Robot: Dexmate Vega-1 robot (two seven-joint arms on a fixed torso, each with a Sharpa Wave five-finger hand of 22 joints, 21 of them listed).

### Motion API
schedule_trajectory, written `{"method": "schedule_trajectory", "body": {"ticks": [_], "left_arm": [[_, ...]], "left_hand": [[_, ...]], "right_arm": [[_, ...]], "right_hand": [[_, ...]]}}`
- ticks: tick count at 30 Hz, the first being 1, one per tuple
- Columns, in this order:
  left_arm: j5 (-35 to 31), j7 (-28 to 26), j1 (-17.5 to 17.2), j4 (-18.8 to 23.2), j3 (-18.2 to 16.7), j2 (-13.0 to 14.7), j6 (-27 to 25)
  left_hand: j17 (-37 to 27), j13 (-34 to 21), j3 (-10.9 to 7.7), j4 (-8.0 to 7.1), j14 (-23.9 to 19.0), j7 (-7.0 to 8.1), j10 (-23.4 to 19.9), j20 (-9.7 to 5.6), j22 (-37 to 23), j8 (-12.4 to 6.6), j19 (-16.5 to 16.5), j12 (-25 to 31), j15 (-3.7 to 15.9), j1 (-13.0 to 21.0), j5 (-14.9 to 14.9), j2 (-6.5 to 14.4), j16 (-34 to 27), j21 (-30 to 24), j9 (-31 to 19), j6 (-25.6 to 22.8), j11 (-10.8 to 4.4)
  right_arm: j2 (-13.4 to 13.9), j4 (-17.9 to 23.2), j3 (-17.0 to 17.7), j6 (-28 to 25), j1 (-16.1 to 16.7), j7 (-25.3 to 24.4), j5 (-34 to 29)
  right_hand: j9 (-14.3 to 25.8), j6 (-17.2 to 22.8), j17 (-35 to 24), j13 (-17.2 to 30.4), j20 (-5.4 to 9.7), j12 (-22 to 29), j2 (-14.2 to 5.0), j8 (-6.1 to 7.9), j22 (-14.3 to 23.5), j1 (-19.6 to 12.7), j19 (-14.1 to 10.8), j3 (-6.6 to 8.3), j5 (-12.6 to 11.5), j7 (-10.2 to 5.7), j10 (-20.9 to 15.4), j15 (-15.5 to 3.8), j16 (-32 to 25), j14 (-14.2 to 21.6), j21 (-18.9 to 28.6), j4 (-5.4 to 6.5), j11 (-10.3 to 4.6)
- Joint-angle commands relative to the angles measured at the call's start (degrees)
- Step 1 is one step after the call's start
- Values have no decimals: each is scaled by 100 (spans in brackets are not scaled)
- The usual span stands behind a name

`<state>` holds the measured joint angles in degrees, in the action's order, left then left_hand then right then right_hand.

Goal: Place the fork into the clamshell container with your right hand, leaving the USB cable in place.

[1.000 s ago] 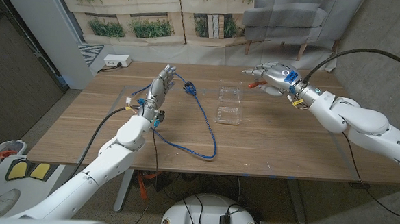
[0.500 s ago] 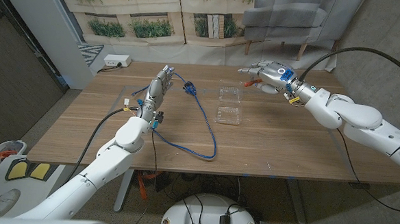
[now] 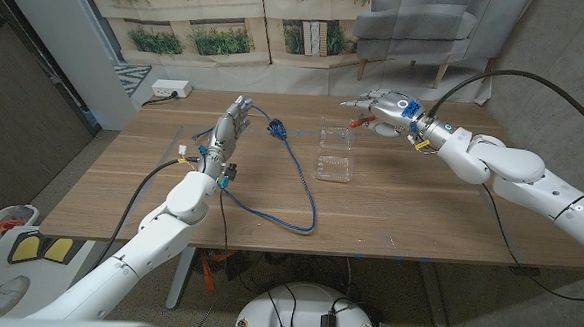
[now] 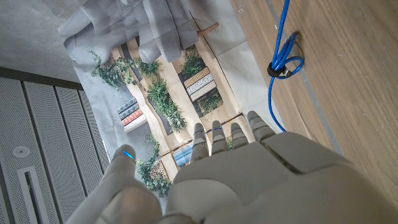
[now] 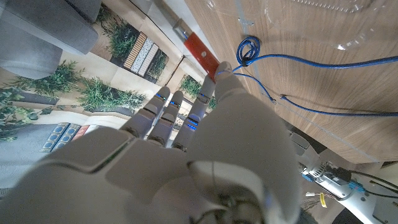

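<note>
— Where's the fork (image 3: 360,104)?
— Upper right of centre, red-handled, pinched in the right hand (image 3: 387,111), just beyond the clamshell container (image 3: 336,152).
— The left hand (image 3: 232,127)?
— Fingers straight, holding nothing, beside the USB cable (image 3: 294,169) on the worktop (image 3: 410,210).

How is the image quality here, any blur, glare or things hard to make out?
Head view: even light, sharp; the clear container is faint against the wood. Right wrist view: the right hand looms soft and close, the red-handled fork is clear. Left wrist view: crisp blue cable, left hand slightly soft.
</note>
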<state>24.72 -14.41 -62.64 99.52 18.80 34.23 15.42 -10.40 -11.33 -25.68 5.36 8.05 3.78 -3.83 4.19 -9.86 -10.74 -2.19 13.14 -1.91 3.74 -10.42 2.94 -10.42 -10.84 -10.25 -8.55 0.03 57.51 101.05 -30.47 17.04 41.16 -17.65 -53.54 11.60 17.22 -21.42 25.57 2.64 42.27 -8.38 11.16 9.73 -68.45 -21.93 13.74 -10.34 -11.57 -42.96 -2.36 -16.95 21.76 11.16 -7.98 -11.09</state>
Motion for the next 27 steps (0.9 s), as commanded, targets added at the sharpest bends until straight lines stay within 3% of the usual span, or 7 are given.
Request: {"method": "schedule_trajectory", "body": {"ticks": [1,27], "left_arm": [[-24,-103,-135,104,-79,37,-19],[-67,-230,-362,334,-163,77,-85]], "left_hand": [[-5,-14,-11,32,14,23,-25,-29,-20,-37,-14,23,37,5,14,-3,-31,-34,-21,-50,30],[-5,-15,-11,36,11,43,-17,-31,-19,-26,-17,12,23,-1,15,-4,-31,-29,-20,-51,29]], "right_arm": [[-195,-287,-275,313,-383,-125,-145],[-502,-702,-681,958,-874,-290,-251]], "right_hand": [[9,-5,-13,32,287,303,-152,-27,21,-180,33,-2,-36,15,-104,-1087,17,35,11,30,-112],[9,36,-65,-22,333,332,-151,-13,18,-188,37,-8,-32,16,-113,-1091,38,70,14,42,-105]]}}
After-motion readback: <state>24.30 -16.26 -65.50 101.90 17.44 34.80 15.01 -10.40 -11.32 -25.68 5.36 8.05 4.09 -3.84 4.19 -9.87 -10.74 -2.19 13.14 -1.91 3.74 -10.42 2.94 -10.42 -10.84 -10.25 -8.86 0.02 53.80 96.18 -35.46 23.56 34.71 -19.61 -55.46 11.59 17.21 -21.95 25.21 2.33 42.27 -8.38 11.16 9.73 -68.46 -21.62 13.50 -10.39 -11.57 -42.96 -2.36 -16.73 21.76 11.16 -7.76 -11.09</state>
